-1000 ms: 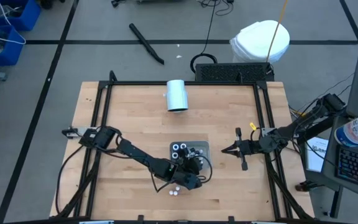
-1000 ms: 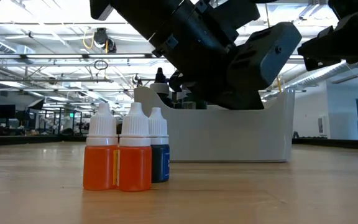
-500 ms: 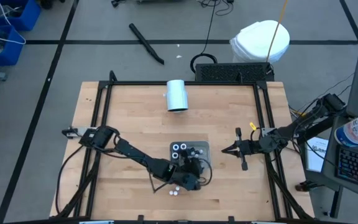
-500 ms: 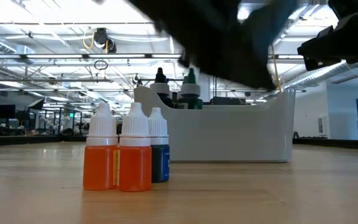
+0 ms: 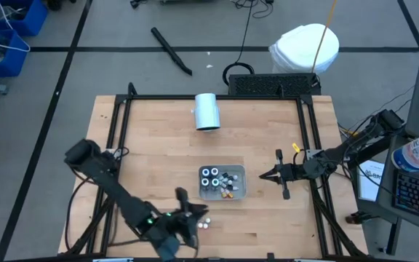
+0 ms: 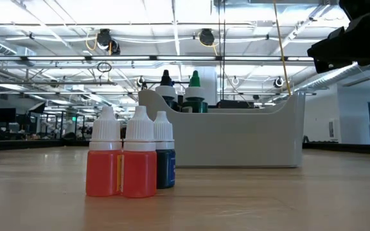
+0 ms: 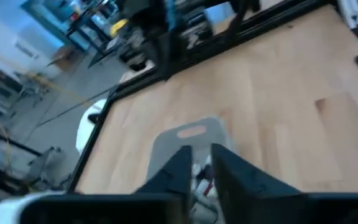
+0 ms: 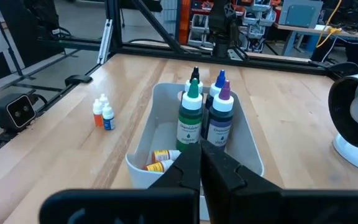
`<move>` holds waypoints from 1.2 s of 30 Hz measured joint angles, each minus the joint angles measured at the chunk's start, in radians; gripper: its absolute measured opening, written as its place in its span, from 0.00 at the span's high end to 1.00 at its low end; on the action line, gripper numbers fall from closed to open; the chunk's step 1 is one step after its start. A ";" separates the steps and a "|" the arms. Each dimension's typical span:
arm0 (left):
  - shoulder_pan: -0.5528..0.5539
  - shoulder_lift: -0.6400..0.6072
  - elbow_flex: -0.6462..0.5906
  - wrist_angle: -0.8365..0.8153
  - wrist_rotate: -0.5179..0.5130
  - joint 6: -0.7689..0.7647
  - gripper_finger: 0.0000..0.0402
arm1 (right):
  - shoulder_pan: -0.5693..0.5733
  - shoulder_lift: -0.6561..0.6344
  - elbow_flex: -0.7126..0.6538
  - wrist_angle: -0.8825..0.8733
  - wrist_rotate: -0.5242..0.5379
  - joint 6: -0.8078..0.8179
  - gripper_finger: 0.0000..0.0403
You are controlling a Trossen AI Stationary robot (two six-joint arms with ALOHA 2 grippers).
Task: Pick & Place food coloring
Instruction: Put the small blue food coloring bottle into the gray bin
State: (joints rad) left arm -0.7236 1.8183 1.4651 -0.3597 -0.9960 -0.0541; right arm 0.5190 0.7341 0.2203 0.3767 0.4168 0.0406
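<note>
Your left gripper (image 5: 189, 212) hovers near the table's front edge, just beside three small food coloring bottles (image 6: 130, 160) standing together on the wood, its fingers (image 7: 178, 168) narrowly parted and holding nothing. More bottles (image 8: 204, 118) sit in the grey tray (image 5: 236, 191); your right gripper (image 5: 263, 175), fingers pressed together, waits beside it.

two dark arms, slim links and wedge fingers

both arms are black, built of slim tubular links with bulkier rounded joints. the left arm (image 5: 115, 193) has thin cables looping off its base and small light specks near its wrist. the right arm (image 5: 333, 156) carries a yellow tag and loose cables at its base. the right gripper (image 8: 201, 168) ends in two flat, tapered black fingers.
</note>
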 joint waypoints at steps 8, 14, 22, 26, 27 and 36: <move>0.035 -0.193 -0.481 0.360 0.362 0.066 0.97 | 0.000 0.000 0.000 0.008 0.000 0.000 1.00; 0.181 -0.190 -0.775 1.086 1.131 0.391 0.98 | -0.001 0.000 0.000 0.008 0.002 -0.006 1.00; 0.312 -0.182 -0.957 1.465 1.143 0.287 0.99 | -0.001 0.000 0.000 0.008 -0.001 -0.001 1.00; 0.271 -0.183 -1.069 1.662 1.048 0.279 0.99 | 0.000 0.000 0.000 0.007 -0.002 0.000 1.00; 0.255 -0.183 -1.098 1.698 1.015 0.276 0.99 | 0.000 0.000 0.000 0.007 -0.002 0.000 1.00; 0.177 -0.183 -1.191 1.811 0.811 0.234 0.98 | 0.022 0.090 0.002 0.193 0.052 -0.075 1.00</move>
State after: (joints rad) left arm -0.5469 1.6348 0.2737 1.4509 -0.1848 0.1796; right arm 0.5409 0.8237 0.2222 0.5696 0.4690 -0.0339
